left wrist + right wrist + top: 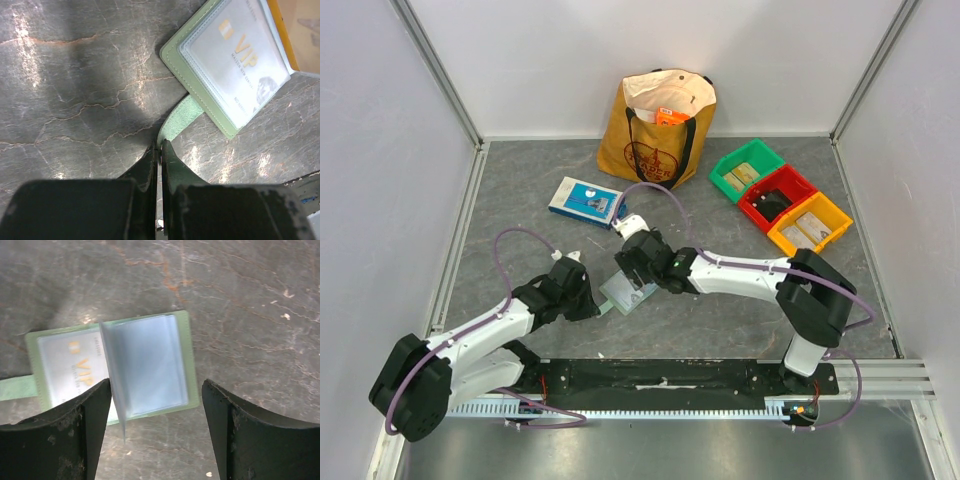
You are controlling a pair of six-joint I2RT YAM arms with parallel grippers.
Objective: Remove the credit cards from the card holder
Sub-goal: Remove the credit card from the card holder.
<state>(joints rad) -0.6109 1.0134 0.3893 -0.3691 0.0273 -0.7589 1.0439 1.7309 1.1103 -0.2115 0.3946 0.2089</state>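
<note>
Pale green card holder (145,360) lies open crosswise beneath the right gripper's (156,386) spread jaws, its strap (181,116) pinched, seemingly firmly, by the left gripper (160,146).

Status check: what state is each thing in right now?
card holder: open, lying flat, one clear leaf standing up.
VIP card: inside its clear pocket.
left gripper: shut on the strap.
right gripper: open, over the card holder.
tote bag: upright, mouth open.
</note>
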